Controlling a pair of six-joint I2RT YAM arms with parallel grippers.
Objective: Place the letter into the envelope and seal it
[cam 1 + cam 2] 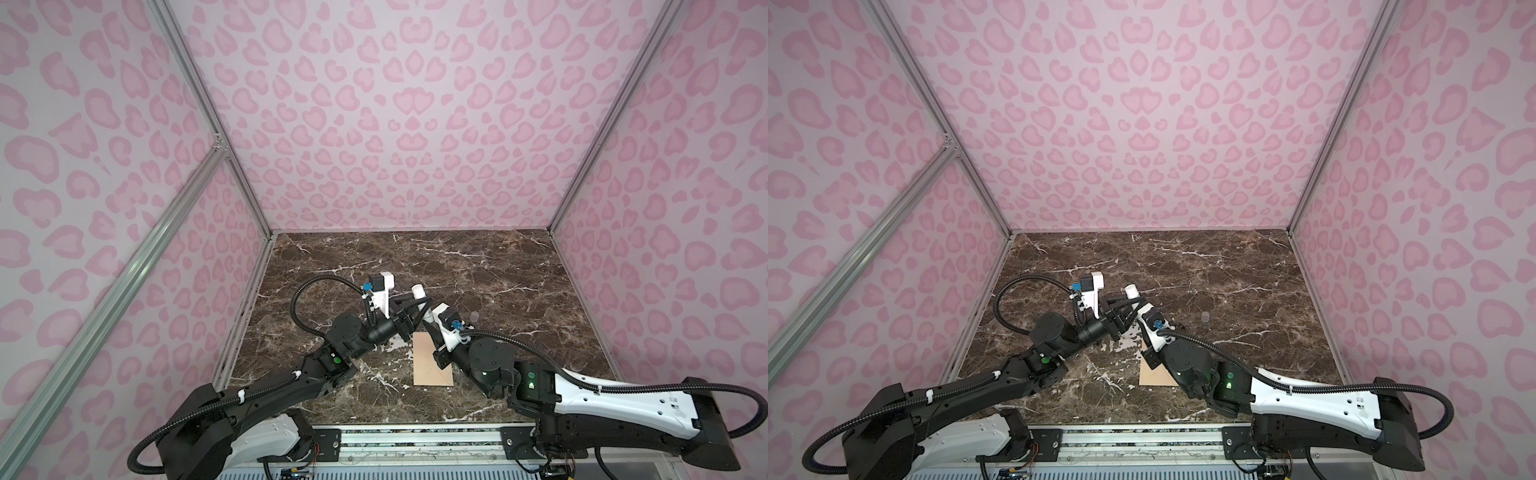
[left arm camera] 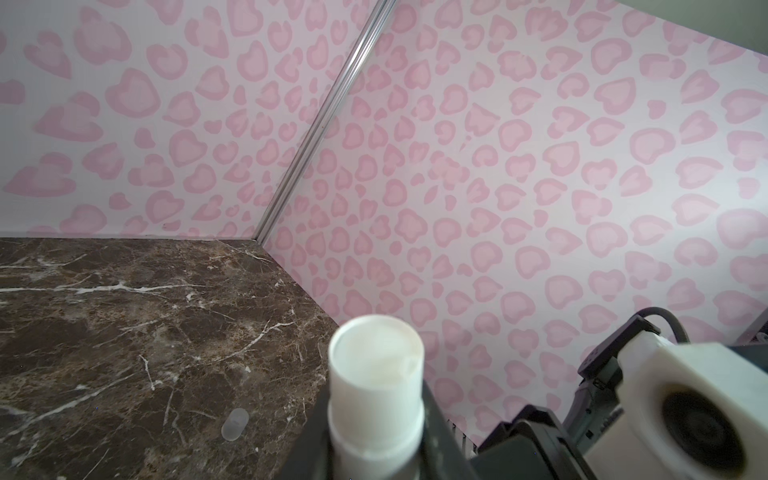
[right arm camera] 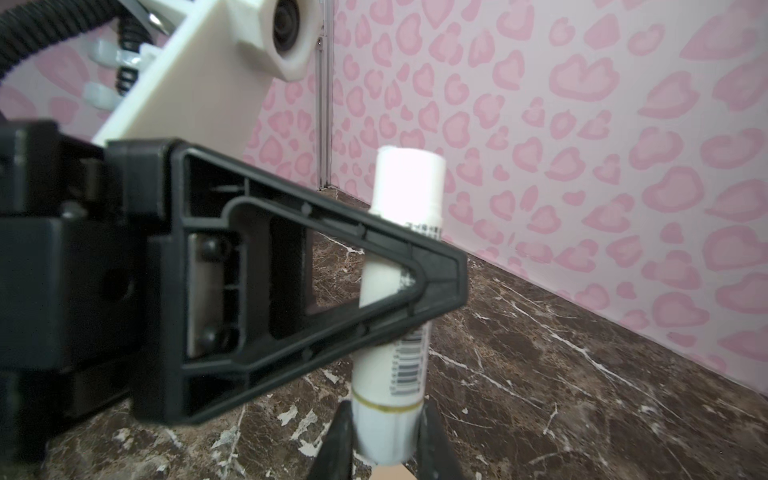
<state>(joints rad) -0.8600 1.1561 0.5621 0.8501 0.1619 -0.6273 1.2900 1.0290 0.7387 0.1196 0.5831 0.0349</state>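
My left gripper point(image 1: 419, 303) reaches the glue stick point(image 1: 419, 292) from its left and is clamped across its middle, with one black finger point(image 3: 444, 282) pressed against the labelled barrel. The glue stick is white, raised off the marble table point(image 1: 498, 270) and tilted, its free end pointing toward the back wall. In my left wrist view that end faces the camera as a pale round disc. My right gripper point(image 3: 384, 440) grips the glue stick's lower end, a finger on each side of it. The envelope point(image 1: 424, 365), peach-tan, lies flat on the table just on the near side of the glue stick, its right part hidden beneath my right arm. To the right of the glue stick, apart from it, a small translucent cap point(image 1: 474, 318) sits on the table.
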